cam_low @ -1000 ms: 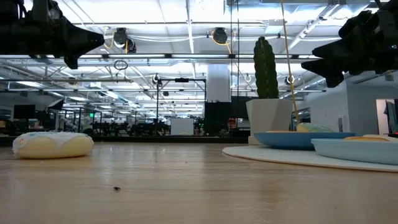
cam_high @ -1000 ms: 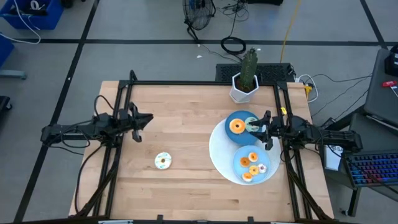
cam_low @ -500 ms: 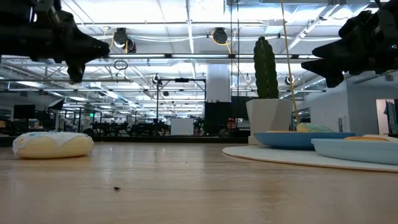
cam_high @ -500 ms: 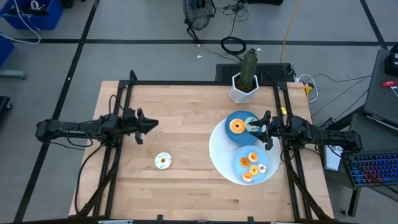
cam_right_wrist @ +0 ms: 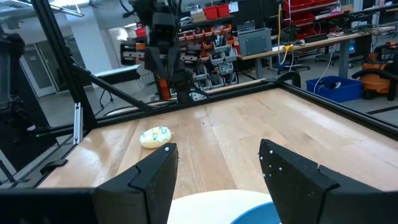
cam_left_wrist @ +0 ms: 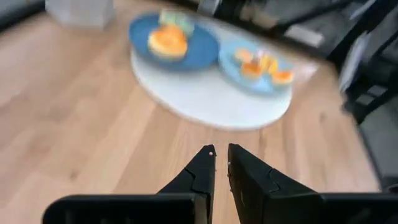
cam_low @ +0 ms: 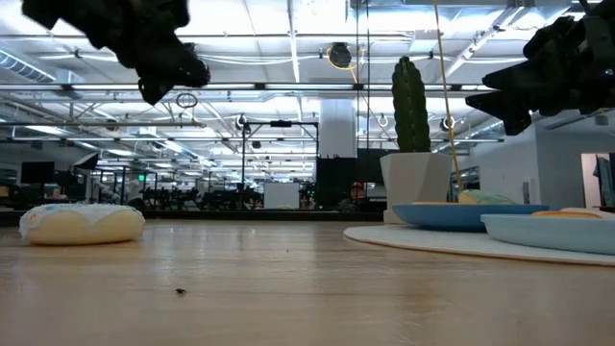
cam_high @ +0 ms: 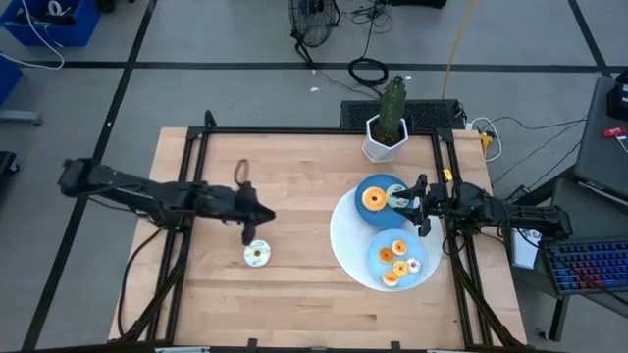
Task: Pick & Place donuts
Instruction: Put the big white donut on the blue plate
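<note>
A lone donut with white-yellow icing lies flat on the bare wood, also seen as donut and donut. My left gripper hovers above the table just far of that donut, fingers shut, touching nothing. An orange donut and a green one sit on the far blue plate. Several small donuts lie on the near blue plate. My right gripper waits open at the far plate's right rim.
Both plates rest on a large white disc on the table's right half. A potted cactus in a white pot stands at the far edge. Black frame rails run along both sides. Bare wood lies between the lone donut and the disc.
My left arm has reached out toward the table's right and near edge, and its gripper now stands high above the table, just far of the lone donut. The right arm and all the donuts have stayed put.
</note>
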{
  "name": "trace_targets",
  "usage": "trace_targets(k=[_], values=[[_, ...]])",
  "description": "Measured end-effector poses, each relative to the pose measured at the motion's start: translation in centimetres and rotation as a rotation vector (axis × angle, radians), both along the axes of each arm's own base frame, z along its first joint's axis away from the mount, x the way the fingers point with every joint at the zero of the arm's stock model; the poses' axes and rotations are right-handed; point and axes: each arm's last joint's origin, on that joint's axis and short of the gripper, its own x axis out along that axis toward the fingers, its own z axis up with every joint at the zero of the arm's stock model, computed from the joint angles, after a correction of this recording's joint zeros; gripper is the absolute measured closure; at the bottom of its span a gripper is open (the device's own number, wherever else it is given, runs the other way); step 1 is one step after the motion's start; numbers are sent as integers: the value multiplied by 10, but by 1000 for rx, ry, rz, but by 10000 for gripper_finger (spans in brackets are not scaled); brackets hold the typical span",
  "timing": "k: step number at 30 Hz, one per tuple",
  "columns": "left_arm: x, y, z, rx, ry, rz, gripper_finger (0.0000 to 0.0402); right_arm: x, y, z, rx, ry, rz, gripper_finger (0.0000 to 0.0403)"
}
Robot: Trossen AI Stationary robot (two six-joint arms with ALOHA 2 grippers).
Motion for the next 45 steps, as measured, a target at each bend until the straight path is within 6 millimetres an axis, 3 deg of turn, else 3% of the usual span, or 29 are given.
trace_targets(k=[5,12,22,28,32,39,45], values=[[29,-12,6,-48,186,31,355,0,0,0,0,0,0,190],[57,-34,0,-83,288,14,355,0,0,0,0,0,0,190],[62,-56,-20,-294,402,149,355,0,0,0,0,0,0,190],[62,-74,-37,-327,455,219,355,0,0,0,0,0,0,190],[72,-94,-39,-341,450,210,355,0,0,0,0,1,0,190],[114,-131,8,-200,483,180,355,0,0,0,0,0,0,190],[139,-147,36,-135,709,205,355,0,0,0,0,0,0,190]])
